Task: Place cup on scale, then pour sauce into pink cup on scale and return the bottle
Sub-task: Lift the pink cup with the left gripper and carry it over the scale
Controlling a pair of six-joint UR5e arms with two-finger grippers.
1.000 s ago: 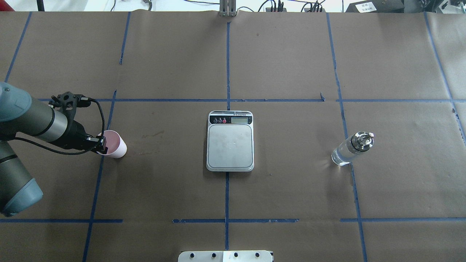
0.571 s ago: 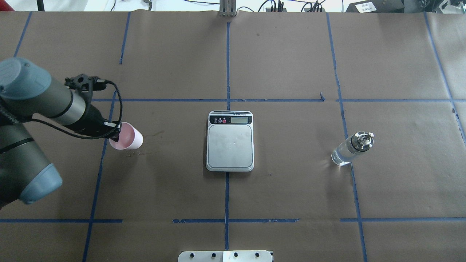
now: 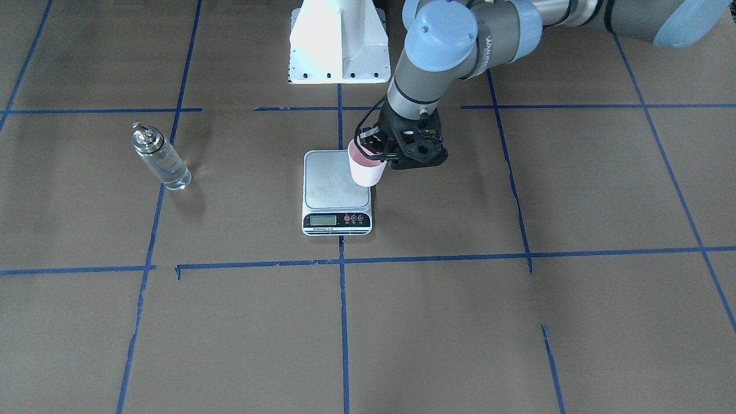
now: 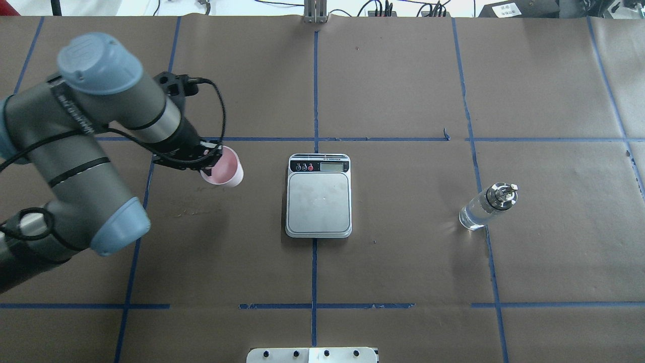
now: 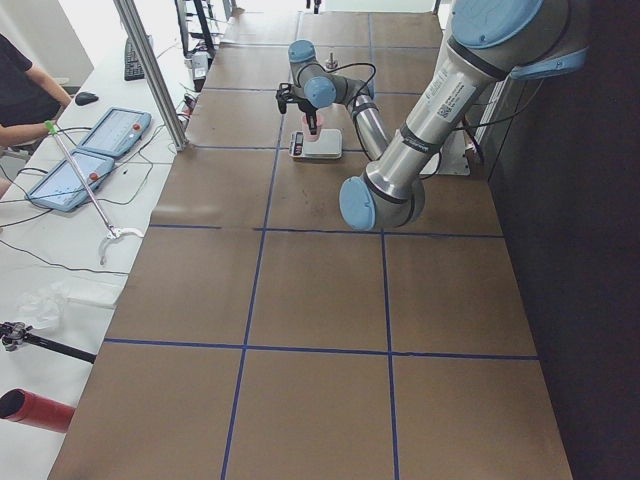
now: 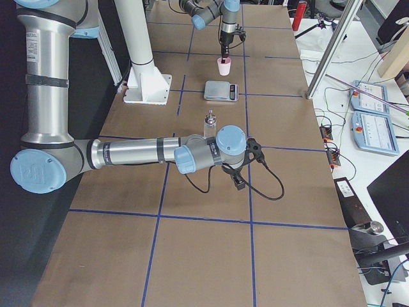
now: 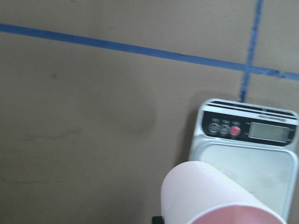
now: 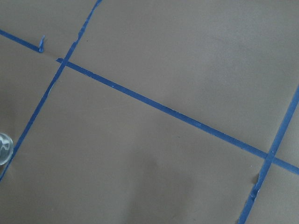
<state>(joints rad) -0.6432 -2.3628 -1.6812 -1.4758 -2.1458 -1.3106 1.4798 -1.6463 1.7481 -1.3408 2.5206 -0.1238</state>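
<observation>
Left gripper [image 4: 207, 160] clenched on rim of cup [image 4: 225, 170]; cup held clear of surface, pink inside showing. Scale [image 4: 318, 197] near, just beyond cup on side away from gripper, plate bare. Bottle [image 4: 487, 206] upright well past scale, untouched. Right gripper [image 6: 238, 181] apart from bottle; whether clenched or released cannot be told. Judged progress: first step in hand, cup not yet on scale. Pouring and bottle return left.

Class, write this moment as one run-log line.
left claw: shut on cup | cup: airborne, short of scale | scale: plate bare | bottle: upright, untouched | right claw: state unclear
</observation>
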